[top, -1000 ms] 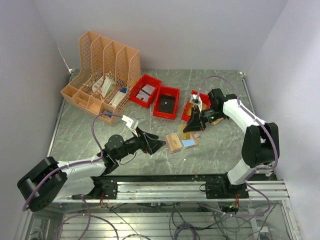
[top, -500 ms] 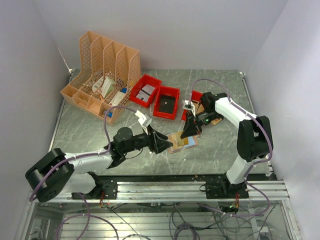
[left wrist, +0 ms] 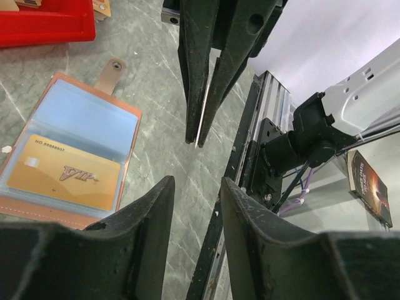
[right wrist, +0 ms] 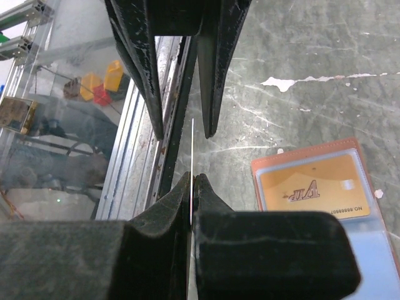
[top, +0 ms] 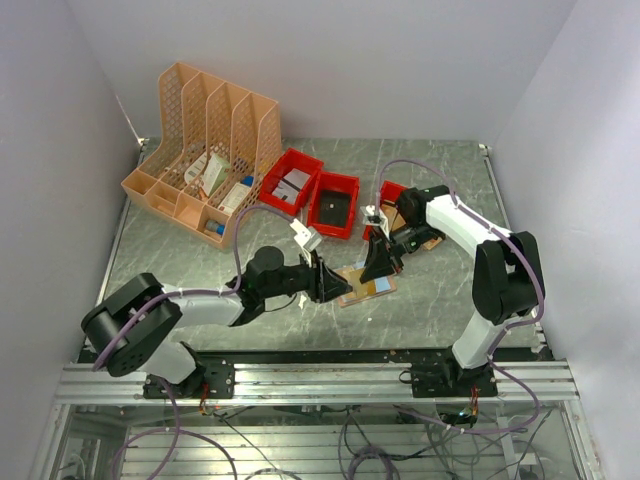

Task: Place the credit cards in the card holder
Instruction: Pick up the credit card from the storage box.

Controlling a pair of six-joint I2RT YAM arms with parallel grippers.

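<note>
So right gripper (right wrist: 192, 178) is pinching a card (right wrist: 192, 147) edge-on, left gripper (left wrist: 197, 184) is sitting half-open; handoff lined up, with the card's edge between the open fingers.

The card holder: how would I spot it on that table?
On the grey marbled table, look just in front of the red bins. The card holder lies there flat and open, salmon-pink edged, with clear pockets. Only it shows a gold VIP card.
</note>
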